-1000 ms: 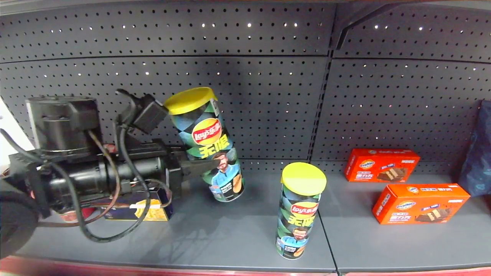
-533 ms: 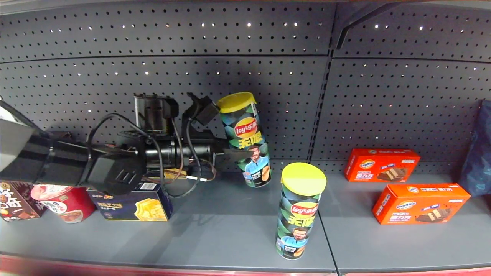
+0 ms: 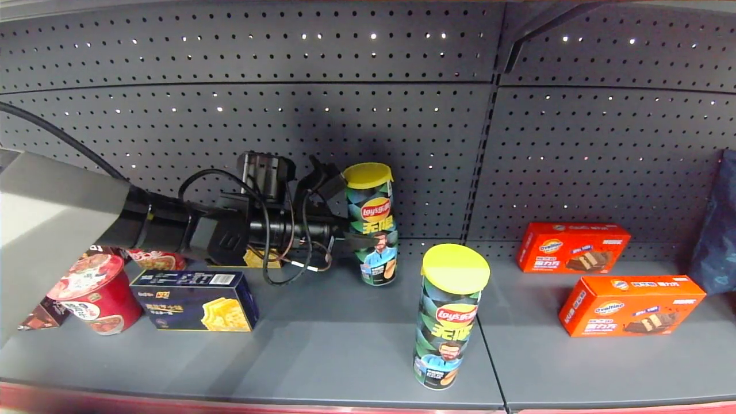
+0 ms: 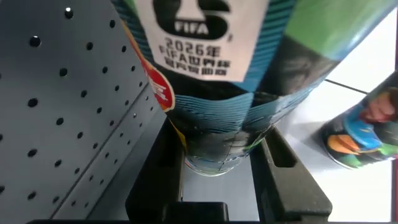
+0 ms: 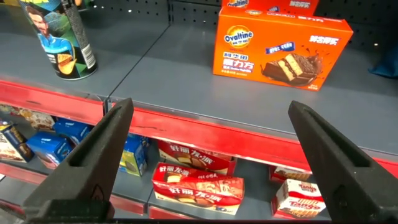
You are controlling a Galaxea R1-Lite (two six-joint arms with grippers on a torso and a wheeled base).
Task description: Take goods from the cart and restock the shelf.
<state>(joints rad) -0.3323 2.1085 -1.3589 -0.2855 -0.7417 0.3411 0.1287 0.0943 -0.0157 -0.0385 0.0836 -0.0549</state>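
Cardboard tube: the held can [image 3: 372,221] is upright near the back edge of the shelf [image 3: 322,345], close in front of the pegboard wall [image 3: 402,138].
Grip: the left gripper [image 3: 368,240] is clenched on the held can's lower half, one finger on each side. Gripping low on the body probably steadies the tall tube while it is set down.
Neighbour: the standing can [image 3: 451,316], of the same kind, stands alone near the shelf's front edge, apart from the held one. The new can likely goes behind it to build a row.
Idle arm: the right gripper [image 5: 214,168] is spread wide and empty, low before the shelf's red front edge, seemingly parked out of the way.
Other stock: a rear orange box [image 3: 572,247] and a front orange box [image 3: 629,305] sit toward the right end. A blue box [image 3: 195,302] and a red cup [image 3: 95,293] sit toward the left end.
Unclear: I cannot tell whether the held can's base already touches the shelf.
Hidden: the arm covers most of a yellow packet [image 3: 256,260] by the back edge.
Cut off: a dark blue bag [image 3: 716,230] runs off the right side.
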